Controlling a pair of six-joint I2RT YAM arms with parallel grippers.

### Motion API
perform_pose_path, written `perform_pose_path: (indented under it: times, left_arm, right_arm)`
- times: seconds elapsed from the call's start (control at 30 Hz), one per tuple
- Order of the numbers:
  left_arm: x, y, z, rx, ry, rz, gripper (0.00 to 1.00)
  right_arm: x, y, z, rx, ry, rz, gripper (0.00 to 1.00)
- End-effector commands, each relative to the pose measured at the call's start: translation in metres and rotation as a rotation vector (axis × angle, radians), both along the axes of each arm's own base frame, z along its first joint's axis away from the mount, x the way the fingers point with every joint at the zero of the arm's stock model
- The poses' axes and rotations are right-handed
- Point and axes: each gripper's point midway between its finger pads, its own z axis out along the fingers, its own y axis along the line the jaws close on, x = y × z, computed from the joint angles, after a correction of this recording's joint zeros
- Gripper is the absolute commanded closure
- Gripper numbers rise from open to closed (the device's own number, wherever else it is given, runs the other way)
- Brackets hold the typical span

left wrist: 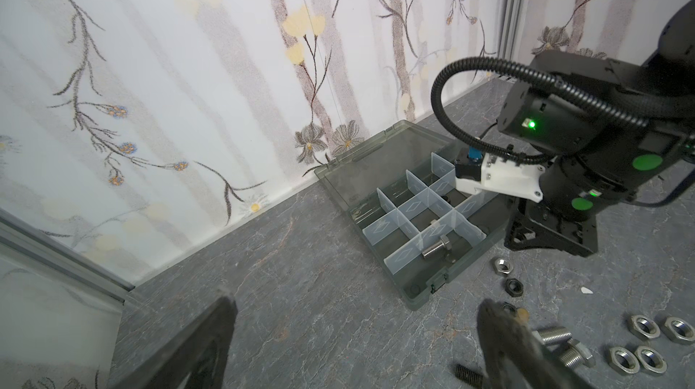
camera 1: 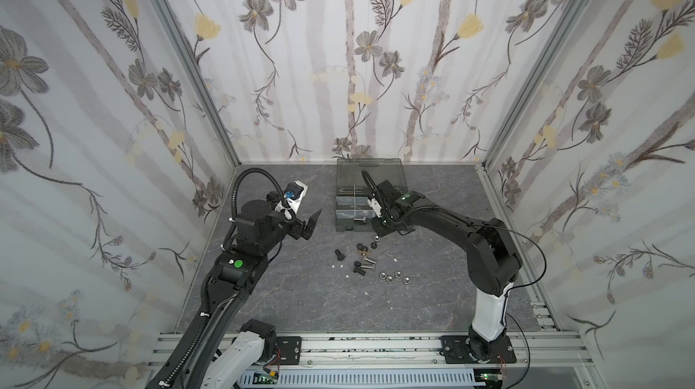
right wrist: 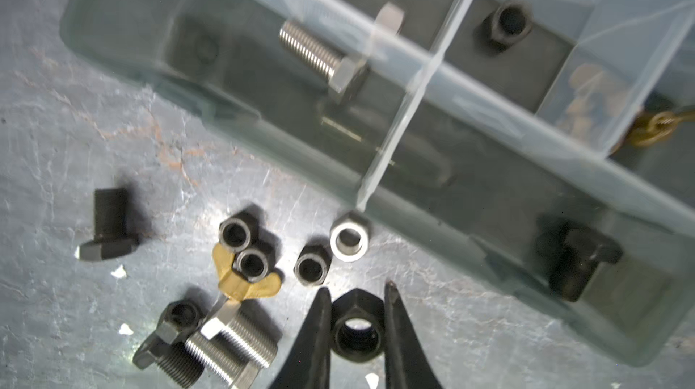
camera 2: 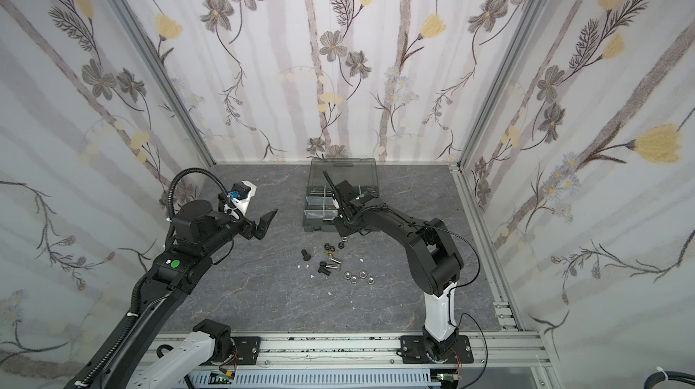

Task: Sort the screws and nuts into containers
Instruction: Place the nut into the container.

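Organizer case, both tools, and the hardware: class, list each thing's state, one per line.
Organizer case: lid open.
Left tool: open, empty.
Right tool: shut on black nut.
Silver bolt: lying in a compartment.
Silver nuts: loose, outside the case.

I find no word, brand or number that I can read. The only marks are plain ones: a green round sticker (camera 1: 237, 264) on my left arm, behind my left gripper (camera 1: 312, 223), two more green stickers (left wrist: 646, 162) on my right arm, and diamond outlines pressed into the dividers (left wrist: 413, 205) of the organizer case (left wrist: 421, 293) ahead of that gripper.
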Motion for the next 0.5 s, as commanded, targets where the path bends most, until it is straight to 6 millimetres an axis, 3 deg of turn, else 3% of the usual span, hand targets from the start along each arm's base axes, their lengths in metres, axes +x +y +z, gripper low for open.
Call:
perform_pose_path:
  times: [0.0, 0.23, 0.47]
  left_arm:
    - [0.001, 0.0, 0.005, -0.001, -0.029, 0.001, 0.0]
    - [0.001, 0.002, 0.007, 0.004, -0.033, 0.009, 0.0]
    - [0.003, 0.002, 0.003, 0.01, -0.024, 0.011, 0.0]
  right_arm:
    - [0.022, -0.005, 0.01, -0.019, -0.04, 0.013, 0.84]
    - [0.086, -0.012, 0.018, -0.007, -0.112, -0.03, 0.83]
    - [0.114, -0.015, 0.005, -0.032, -0.123, -0.02, 0.83]
